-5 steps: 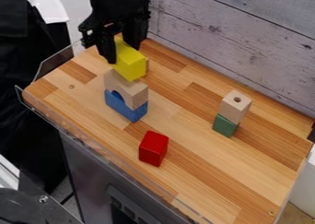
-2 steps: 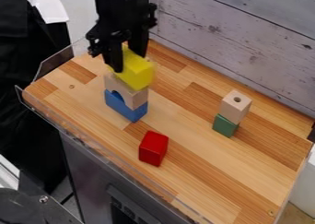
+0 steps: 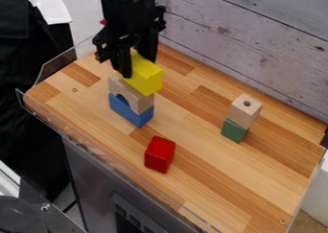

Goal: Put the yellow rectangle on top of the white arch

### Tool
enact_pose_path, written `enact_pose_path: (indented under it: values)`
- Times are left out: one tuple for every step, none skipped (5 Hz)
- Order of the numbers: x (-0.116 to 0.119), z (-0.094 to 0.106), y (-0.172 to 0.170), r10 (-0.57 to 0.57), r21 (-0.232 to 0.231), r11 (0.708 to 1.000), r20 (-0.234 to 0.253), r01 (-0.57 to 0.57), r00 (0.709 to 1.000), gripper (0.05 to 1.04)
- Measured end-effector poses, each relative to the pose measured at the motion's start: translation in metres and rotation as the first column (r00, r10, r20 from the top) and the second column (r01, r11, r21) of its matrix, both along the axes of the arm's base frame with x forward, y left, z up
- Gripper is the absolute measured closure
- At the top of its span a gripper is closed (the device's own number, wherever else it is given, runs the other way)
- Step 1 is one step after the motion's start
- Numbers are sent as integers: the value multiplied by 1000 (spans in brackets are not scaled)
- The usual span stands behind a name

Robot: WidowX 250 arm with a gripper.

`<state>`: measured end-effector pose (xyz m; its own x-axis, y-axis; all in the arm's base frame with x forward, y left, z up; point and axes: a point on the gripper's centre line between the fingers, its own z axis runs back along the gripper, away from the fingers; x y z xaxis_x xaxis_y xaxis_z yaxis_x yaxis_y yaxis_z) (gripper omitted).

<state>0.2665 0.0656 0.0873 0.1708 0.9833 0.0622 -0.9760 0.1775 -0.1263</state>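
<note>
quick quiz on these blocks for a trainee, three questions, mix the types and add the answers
1. True or false: the red block stands directly on the tabletop.
2. What colour is the block under the holed wooden block?
a) blue
b) green
c) red
3. Short answer: which block is between the fingers of the gripper, by the top of the wooden arch?

Key:
1. True
2. b
3. The yellow block
</note>
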Motion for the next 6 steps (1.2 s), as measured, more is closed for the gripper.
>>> enact_pose_path:
  values:
    - [0,-1,2,9,-12,1000,11,-9,1000,538]
    - [-1,-1,6,13,-2,1000,8,-13,1000,538]
    - [-1,-1,9,19,-1,1000,10,-19,1000,538]
    - [-2,-1,10,22,-15,1000,10,-22,1000,488]
    - [-3,-1,6,20,-44,999,8,-20,1000,189]
    - [-1,29,2,-21,-69,997,73,26,997,79]
